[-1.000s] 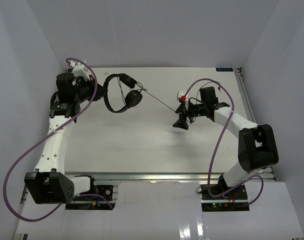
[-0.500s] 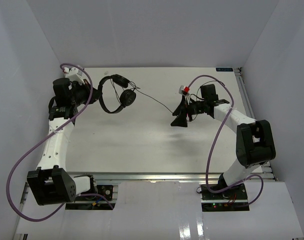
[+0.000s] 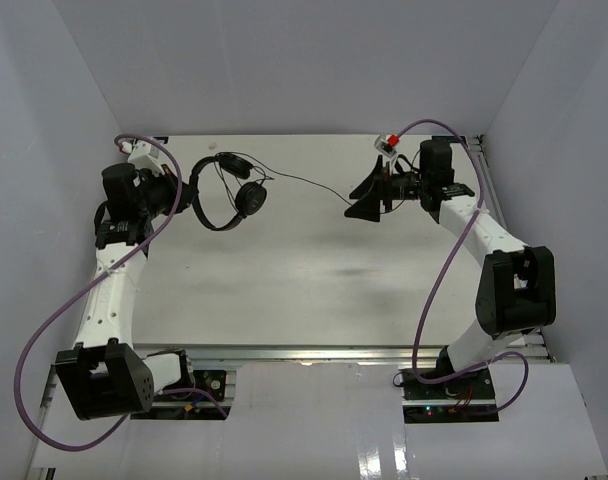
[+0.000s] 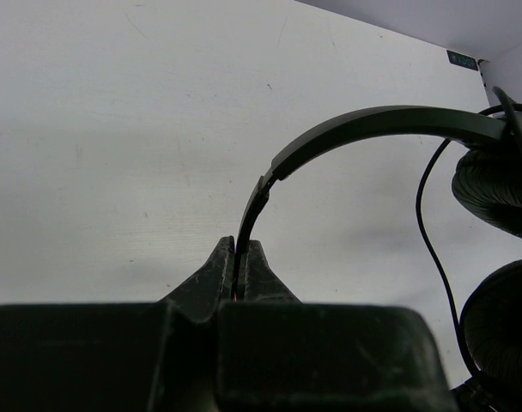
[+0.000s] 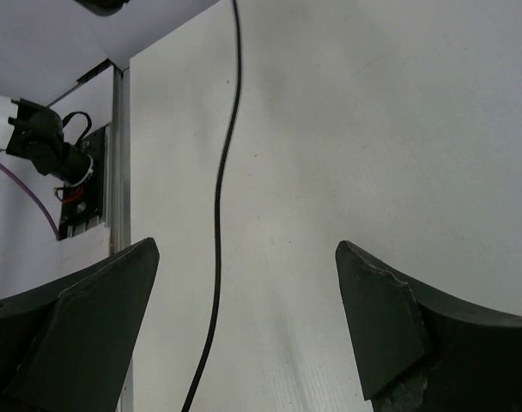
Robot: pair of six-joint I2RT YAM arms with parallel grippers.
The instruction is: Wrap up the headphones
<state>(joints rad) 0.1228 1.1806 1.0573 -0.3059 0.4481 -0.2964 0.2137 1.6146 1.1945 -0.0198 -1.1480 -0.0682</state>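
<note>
The black headphones (image 3: 224, 195) hang off the table at the far left. My left gripper (image 3: 189, 193) is shut on their thin headband (image 4: 373, 124), which rises straight out of the pinched jaws of my left gripper (image 4: 241, 256). Both padded ear cups (image 4: 500, 184) sit at the right of the left wrist view. The thin black cord (image 3: 309, 186) trails right to my right gripper (image 3: 362, 198). In the right wrist view the cord (image 5: 218, 197) passes between the wide-open fingers of my right gripper (image 5: 246, 249), nearer the left one and touching neither.
Thick purple cables (image 3: 439, 260) loop along both arms. A metal rail (image 3: 487, 185) runs along the table's right edge, and the enclosure walls stand close behind and beside both arms. A red and white connector (image 3: 389, 140) sits on the right wrist.
The left arm has drawn the headphones a little left. The right arm has swung toward the table's far edge, and the once taut cord now lies slack and curved.
</note>
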